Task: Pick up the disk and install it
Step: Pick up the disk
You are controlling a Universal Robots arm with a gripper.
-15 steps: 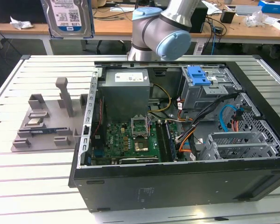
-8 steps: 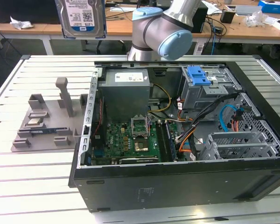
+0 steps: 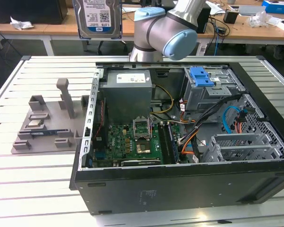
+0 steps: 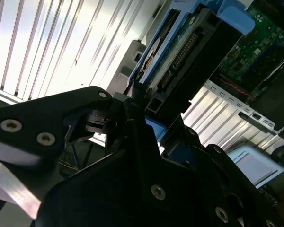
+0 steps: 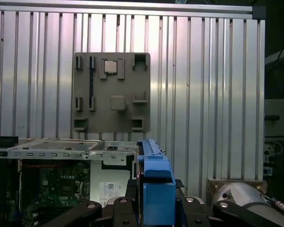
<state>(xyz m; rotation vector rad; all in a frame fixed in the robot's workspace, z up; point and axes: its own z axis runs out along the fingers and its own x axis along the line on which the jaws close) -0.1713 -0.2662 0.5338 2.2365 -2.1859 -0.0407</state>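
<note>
The gripper [image 4: 134,108] was clamped on the disk [image 3: 97,18], held high above the table [image 3: 38,198]. The pickup looked done, but the disk was not yet in the computer case [image 3: 180,189].

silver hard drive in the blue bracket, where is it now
The silver blue-bracketed hard drive is raised at the exterior view's top edge, beyond the black computer case, on the exterior view's left of the grey robot arm.
</note>
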